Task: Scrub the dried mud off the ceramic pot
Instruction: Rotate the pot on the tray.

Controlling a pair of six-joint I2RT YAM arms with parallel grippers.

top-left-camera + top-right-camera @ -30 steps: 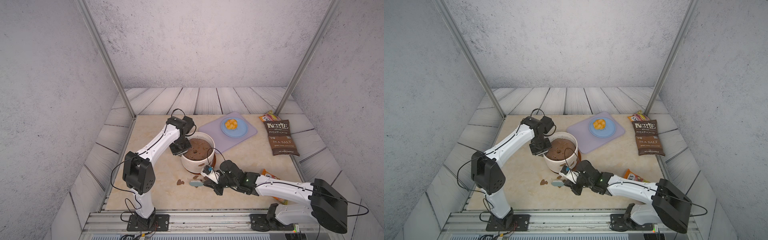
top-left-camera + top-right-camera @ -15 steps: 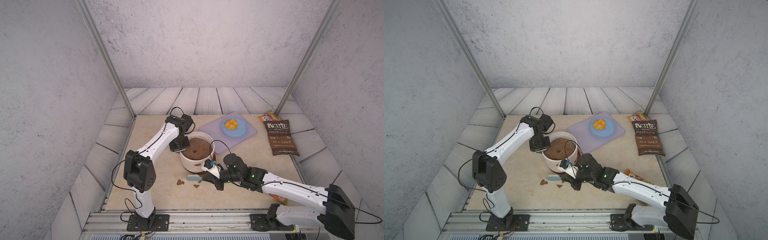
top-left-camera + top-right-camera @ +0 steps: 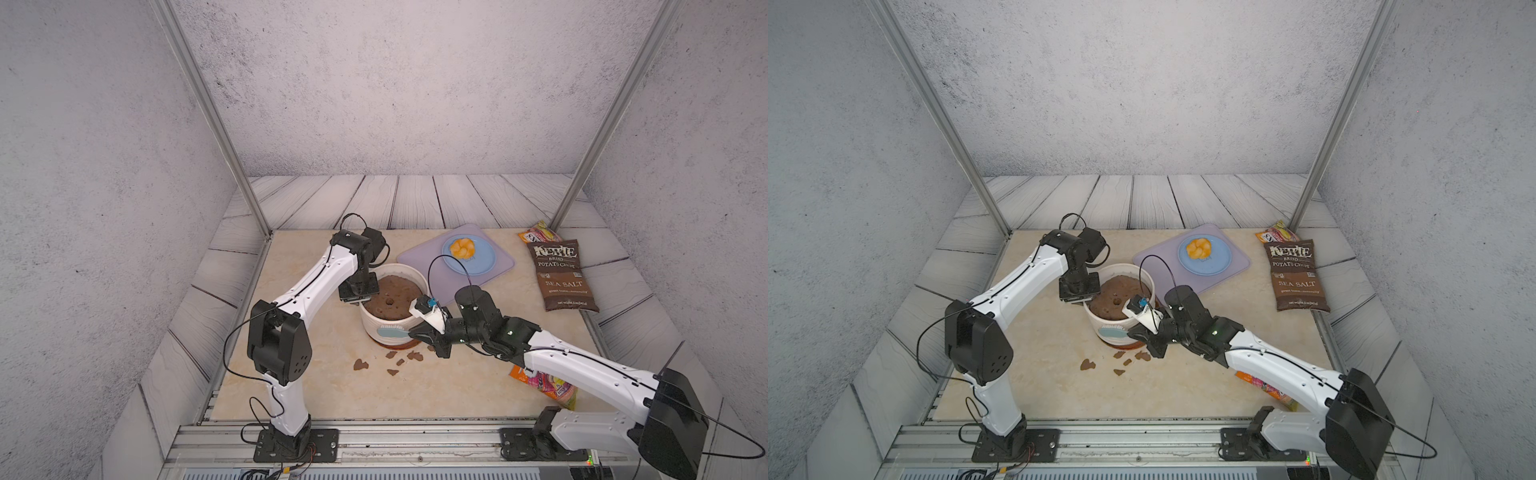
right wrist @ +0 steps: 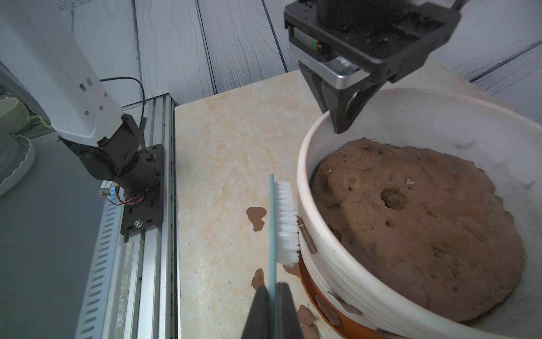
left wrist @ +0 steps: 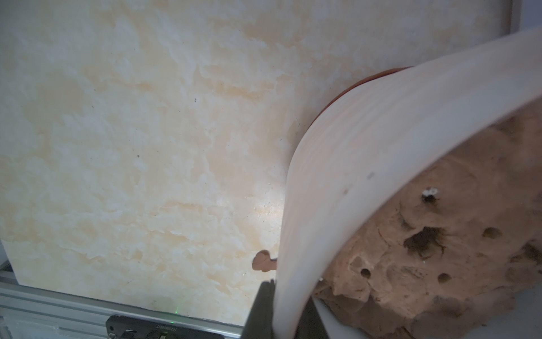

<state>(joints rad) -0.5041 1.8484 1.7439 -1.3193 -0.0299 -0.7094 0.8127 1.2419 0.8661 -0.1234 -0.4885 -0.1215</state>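
**Scrubbing stage, top and wrist views.** The ceramic pot point(image 3: 370, 320) is shown upright on a reddish-brown saucer point(image 4: 308, 281) near the middle of the table point(image 3: 332, 390). It is placed just in front of a lavender mat point(image 3: 500, 266) on which a blue plate point(image 3: 482, 262) is set. A chip bag point(image 3: 563, 276) is laid well apart, toward the right arm's side. The pot is filled with a domed soil mound point(image 3: 390, 295) pierced by a hole.

The left gripper point(image 4: 340, 124) is lowered from above and clamped on the pot's thick rim. In the left wrist view one finger is seen outside the wall and one inside.

The right gripper point(image 4: 272, 293) is closed tightly on the thin light-blue handle of a brush point(image 4: 286, 223), and nothing else is held. The white bristles are pressed against the ribbed outer wall just below the rim, on the side facing the arm bases.

Dried mud point(image 4: 308, 237) is seen as flat brown patches stuck to the ribbed wall, beside and below the bristles. Loose flakes point(image 3: 360, 365) are scattered on the table just in front of the saucer, as shown in both top views
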